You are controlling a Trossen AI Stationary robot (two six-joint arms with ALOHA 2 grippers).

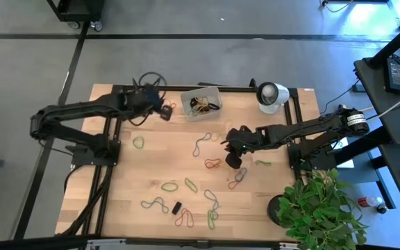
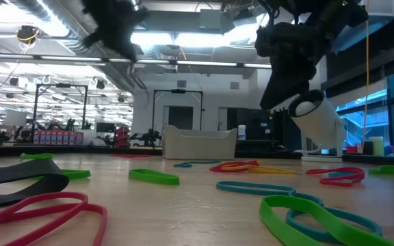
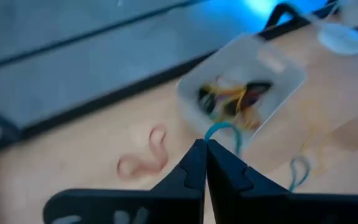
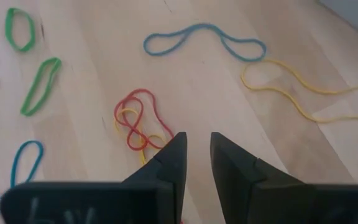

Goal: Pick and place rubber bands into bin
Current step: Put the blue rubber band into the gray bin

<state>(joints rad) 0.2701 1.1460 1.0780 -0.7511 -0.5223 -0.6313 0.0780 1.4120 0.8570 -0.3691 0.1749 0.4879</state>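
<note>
The bin (image 1: pixel 201 103), a translucent tub with several rubber bands inside, stands at the table's far middle. My left gripper (image 1: pixel 164 112) hovers just left of it, raised high, shut on a teal rubber band (image 3: pixel 221 129). The bin (image 3: pixel 241 93) shows beyond the fingertips in the left wrist view. My right gripper (image 4: pixel 194 155) stands open above the table's right middle, nothing between its fingers. A red and yellow tangle of bands (image 4: pixel 135 121) lies flat just ahead of it. Many more bands lie flat across the table (image 1: pixel 186 187). My left gripper pinches the teal rubber band between its two shut fingertips (image 3: pixel 194 163). A short loop of the band (image 3: pixel 224 128) curves out past the tips toward the bin. The fingers slant downward from the table's left. The band is clear of the table.
A white round object with a dark face (image 1: pixel 271 95) stands right of the bin. A pink band (image 3: pixel 145 158) lies left of the bin. Blue (image 4: pixel 204 37), yellow (image 4: pixel 291 87) and green (image 4: pixel 42 84) bands lie near my right gripper. A potted plant (image 1: pixel 321 208) overhangs the near right corner.
</note>
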